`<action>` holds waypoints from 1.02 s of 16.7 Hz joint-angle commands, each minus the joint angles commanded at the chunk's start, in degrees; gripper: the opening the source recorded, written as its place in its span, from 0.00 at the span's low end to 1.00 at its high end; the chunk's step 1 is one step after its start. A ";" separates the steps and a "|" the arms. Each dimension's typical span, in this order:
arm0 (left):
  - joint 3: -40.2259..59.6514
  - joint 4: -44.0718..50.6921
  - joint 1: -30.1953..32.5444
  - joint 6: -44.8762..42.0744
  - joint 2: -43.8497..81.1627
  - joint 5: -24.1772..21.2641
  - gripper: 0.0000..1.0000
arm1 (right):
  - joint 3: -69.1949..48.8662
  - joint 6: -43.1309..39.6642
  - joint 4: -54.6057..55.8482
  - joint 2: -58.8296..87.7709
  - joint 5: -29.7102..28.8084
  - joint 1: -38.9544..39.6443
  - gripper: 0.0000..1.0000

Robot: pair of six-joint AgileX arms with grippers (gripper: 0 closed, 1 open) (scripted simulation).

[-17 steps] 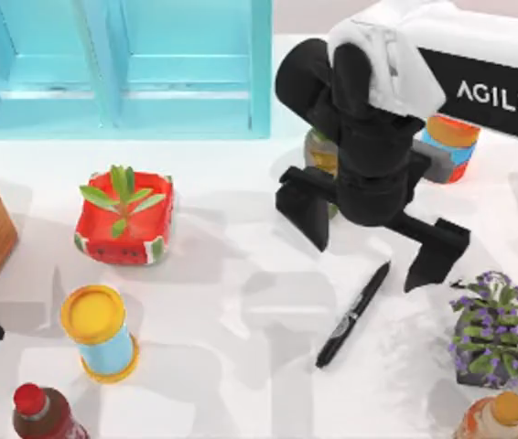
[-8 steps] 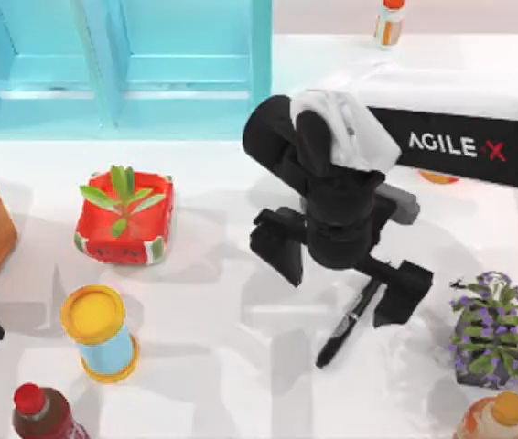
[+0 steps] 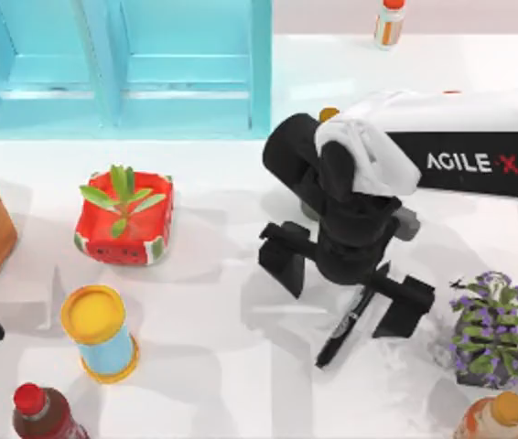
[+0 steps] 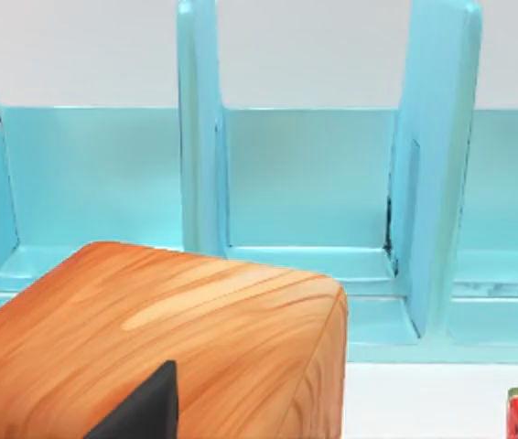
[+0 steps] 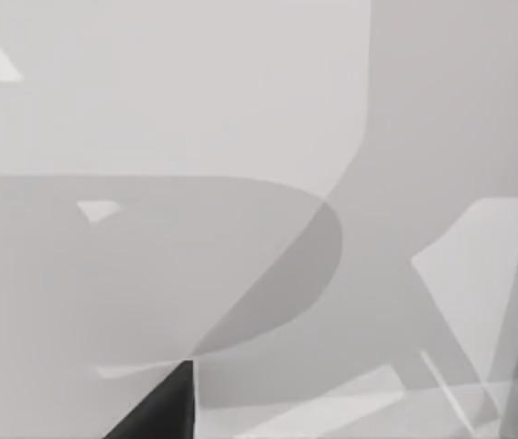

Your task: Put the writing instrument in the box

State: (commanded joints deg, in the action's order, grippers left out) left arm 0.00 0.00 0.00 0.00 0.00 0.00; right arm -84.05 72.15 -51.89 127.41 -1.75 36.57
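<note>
right gripper (image 3: 343,294) covers the marker pen's (image 3: 335,340) upper half.

On the counter (image 3: 213,274), the marker pen (image 3: 339,331) lies right of centre under the right tool (image 3: 346,288), the flowering plant (image 3: 492,327) to its right, the box (image 3: 122,64) behind-left.

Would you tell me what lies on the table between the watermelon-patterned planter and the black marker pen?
In the top view, the stretch from the planter to the marker pen is bare white table, except the right gripper's nearer finger hanging over it.
</note>
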 joint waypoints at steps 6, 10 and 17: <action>0.00 0.00 0.00 0.00 0.00 0.00 1.00 | 0.00 0.00 0.00 0.00 0.00 0.00 0.77; 0.00 0.00 0.00 0.00 0.00 0.00 1.00 | 0.00 0.00 0.00 0.00 0.00 0.00 0.47; 0.00 0.00 0.00 0.00 0.00 0.00 1.00 | 0.00 0.00 0.00 0.00 0.00 0.00 0.00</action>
State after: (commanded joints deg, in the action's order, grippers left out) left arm 0.00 0.00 0.00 0.00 0.00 0.00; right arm -84.05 72.15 -51.89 127.41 -1.75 36.57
